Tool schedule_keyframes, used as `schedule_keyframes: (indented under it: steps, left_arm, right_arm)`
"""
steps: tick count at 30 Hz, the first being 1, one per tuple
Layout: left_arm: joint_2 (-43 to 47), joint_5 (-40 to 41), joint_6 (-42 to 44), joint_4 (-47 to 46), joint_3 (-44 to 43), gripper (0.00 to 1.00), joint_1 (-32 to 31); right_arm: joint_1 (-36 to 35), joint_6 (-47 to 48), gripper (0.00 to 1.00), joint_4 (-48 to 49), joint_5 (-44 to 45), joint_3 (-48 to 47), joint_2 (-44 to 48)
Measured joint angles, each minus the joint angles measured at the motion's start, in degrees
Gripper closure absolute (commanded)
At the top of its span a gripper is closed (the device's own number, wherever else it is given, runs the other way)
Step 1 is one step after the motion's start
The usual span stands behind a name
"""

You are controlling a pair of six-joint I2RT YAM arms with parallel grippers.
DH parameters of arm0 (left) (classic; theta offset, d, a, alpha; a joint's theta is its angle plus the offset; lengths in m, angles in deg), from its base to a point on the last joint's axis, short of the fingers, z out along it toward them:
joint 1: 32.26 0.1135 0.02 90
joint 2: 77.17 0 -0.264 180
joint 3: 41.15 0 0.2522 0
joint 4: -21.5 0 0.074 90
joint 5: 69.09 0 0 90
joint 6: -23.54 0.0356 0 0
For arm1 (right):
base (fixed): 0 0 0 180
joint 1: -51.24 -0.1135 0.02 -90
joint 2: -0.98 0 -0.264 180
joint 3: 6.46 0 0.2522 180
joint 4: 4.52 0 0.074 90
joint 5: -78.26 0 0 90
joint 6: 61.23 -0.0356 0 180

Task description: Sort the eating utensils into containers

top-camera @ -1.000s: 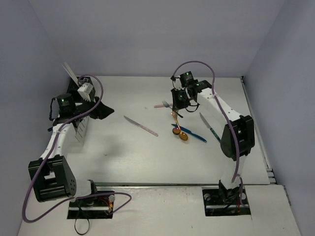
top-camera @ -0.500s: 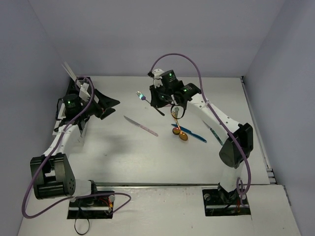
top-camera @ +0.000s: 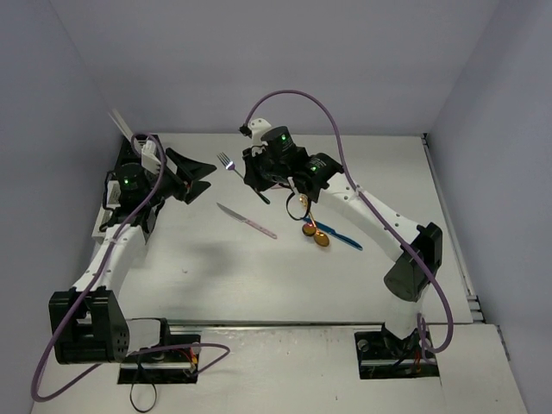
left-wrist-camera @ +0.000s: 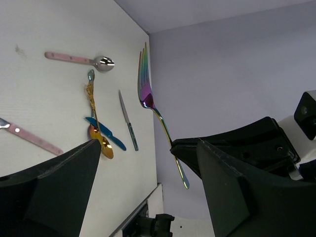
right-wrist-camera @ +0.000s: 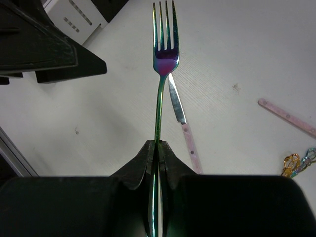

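My right gripper [top-camera: 256, 185] [right-wrist-camera: 158, 148] is shut on the handle of an iridescent fork [top-camera: 228, 161] [right-wrist-camera: 164, 54] [left-wrist-camera: 147, 91], held above the table with its tines toward the left arm. My left gripper [top-camera: 203, 177] [left-wrist-camera: 148, 197] is open wide, its fingers facing the fork from a short way off. On the table lie a pink-handled knife [top-camera: 248, 222] [right-wrist-camera: 184, 127], a gold spoon [top-camera: 316, 237] [left-wrist-camera: 100, 138], a blue piece [top-camera: 341, 236], a pink-handled spoon [left-wrist-camera: 79, 59] and a thin teal-handled knife [left-wrist-camera: 127, 121]. A white slatted caddy [right-wrist-camera: 76, 17] [top-camera: 97, 226] stands behind the left arm.
Pale sticks [top-camera: 121, 128] stick up at the back left behind the left arm. Grey walls close in the table at the back and both sides. The right arm's purple cable [top-camera: 293, 99] arcs above the middle.
The right arm has carried the fork up and to the left, toward the left gripper. The left gripper has opened wider and swung round to face the fork.
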Motion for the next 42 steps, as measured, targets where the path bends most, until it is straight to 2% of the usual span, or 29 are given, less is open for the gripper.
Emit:
schedule_keyframes:
  steps: [9,12,16,21,22,23,24,26,28,29,31,33,36,38,41,42]
  left_arm:
    - [-0.64,1.32,-3.92,-2.82,0.0,0.24,-5.09]
    - [-0.98,1.59,-4.88,-3.63,0.0,0.28,-5.43]
    - [-1.34,1.67,-6.19,-4.73,0.0,0.44,-5.81]
    - [-1.53,1.59,-7.25,-6.5,0.0,0.57,-6.04]
    - [-1.53,1.53,-7.5,-6.93,0.0,0.68,-6.05]
    - [-1.53,1.45,-7.81,-7.3,0.0,0.7,-6.05]
    - [-1.53,1.39,-8.24,-7.63,0.0,0.83,-6.05]
    - [-1.53,1.26,-8.78,-8.3,0.0,0.99,-6.05]
    - [-1.51,0.84,-9.92,-9.39,0.0,1.0,-6.05]
    - [-1.37,0.72,-9.89,-9.81,-0.02,1.0,-6.14]
    - [-1.17,0.67,-9.87,-9.9,0.18,1.0,-6.19]
    - [-1.14,0.54,-9.63,-9.88,0.53,1.0,-6.01]
    - [-1.04,-0.51,-8.79,-9.62,1.04,1.0,-4.58]
    - [-0.73,-1.78,-7.39,-9.29,1.05,1.0,-2.31]
    - [0.16,-3.95,-2.21,-5.86,-0.33,1.0,4.33]
    - [0.15,-4.34,2.02,-2.5,-2.28,1.0,7.01]
  right_arm:
    - [-3.06,0.23,1.0,0.63,1.7,-1.39,0.02]
    - [-3.98,0.28,1.0,0.72,2.22,-2.16,0.02]
    - [-5.2,0.43,1.0,0.8,2.57,-3.33,0.02]
    - [-6.24,0.5,1.0,0.87,2.73,-3.92,0.02]
    - [-6.44,0.54,1.0,0.88,2.77,-3.92,0.02]
    - [-6.61,0.62,1.0,0.84,2.78,-3.92,0.02]
    - [-6.82,0.67,1.0,0.82,2.78,-3.92,0.02]
    - [-7.1,0.77,0.92,0.79,2.81,-3.92,0.02]
    - [-7.2,1.03,0.74,0.45,2.52,-3.92,-0.08]
    - [-7.24,1.48,0.63,0.23,2.49,-3.91,-0.28]
    - [-7.38,1.85,0.3,0.38,2.35,-3.9,-0.42]
    - [-7.5,2.52,0.13,0.68,2.27,-3.9,-0.4]
    - [-7.15,3.35,0.04,0.85,2.13,-3.66,-0.15]
    - [-6.13,3.54,0.03,0.88,1.33,-2.9,0.64]
    - [-0.91,3.31,0.02,0.71,-2.1,-0.86,3.4]
    - [2.05,3.27,0.02,0.96,-3.59,0.07,4.71]
